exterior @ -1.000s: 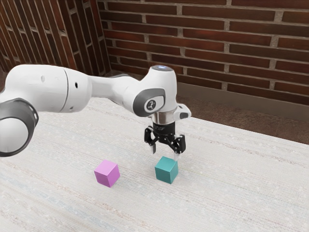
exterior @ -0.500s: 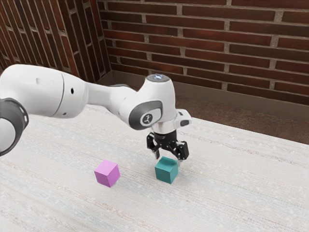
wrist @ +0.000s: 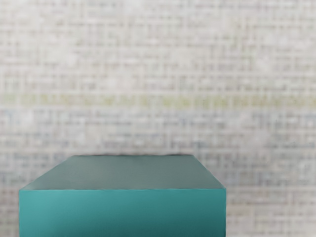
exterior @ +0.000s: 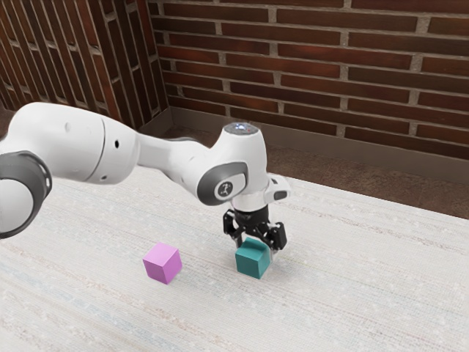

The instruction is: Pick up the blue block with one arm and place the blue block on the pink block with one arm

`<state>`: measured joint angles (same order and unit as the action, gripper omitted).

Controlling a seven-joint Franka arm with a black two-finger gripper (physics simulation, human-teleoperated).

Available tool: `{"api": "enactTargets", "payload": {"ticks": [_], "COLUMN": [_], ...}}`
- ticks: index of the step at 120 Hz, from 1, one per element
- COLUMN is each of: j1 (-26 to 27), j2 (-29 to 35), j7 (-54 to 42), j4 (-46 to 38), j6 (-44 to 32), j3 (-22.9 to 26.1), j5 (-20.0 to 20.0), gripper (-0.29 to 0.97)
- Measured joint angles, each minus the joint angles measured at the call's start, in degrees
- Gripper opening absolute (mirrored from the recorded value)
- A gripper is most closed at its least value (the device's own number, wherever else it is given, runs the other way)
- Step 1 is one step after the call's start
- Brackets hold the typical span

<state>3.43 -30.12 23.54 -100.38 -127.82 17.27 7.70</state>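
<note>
The blue block point(exterior: 252, 262), teal in colour, stands on the pale woven table point(exterior: 352, 293). My black gripper point(exterior: 256, 245) has come straight down over it, open, one finger on each side of the block's upper part and a gap to its faces. The wrist view has the blue block point(wrist: 123, 202) large and close just under my hand. A pink block point(exterior: 162, 262) sits by itself on the table, about a hand's width toward the exterior view's left of the blue one.
The white arm point(exterior: 110, 150) reaches in from the exterior view's left, above the table. A brick wall point(exterior: 330, 66) runs behind the table's far edge, with a strip of dark floor between them.
My hand has come down from just above the blue block until its fingers straddle the block. Neither block has moved.
</note>
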Motion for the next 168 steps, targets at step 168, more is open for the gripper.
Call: {"api": "enactTargets", "payload": {"ticks": [168], "j1": [0.7], "j2": [1.1], "j7": [1.5], "j4": [-0.5], "j6": [0.7], "j3": [-0.9], "j5": [0.7], "gripper": [0.36]}}
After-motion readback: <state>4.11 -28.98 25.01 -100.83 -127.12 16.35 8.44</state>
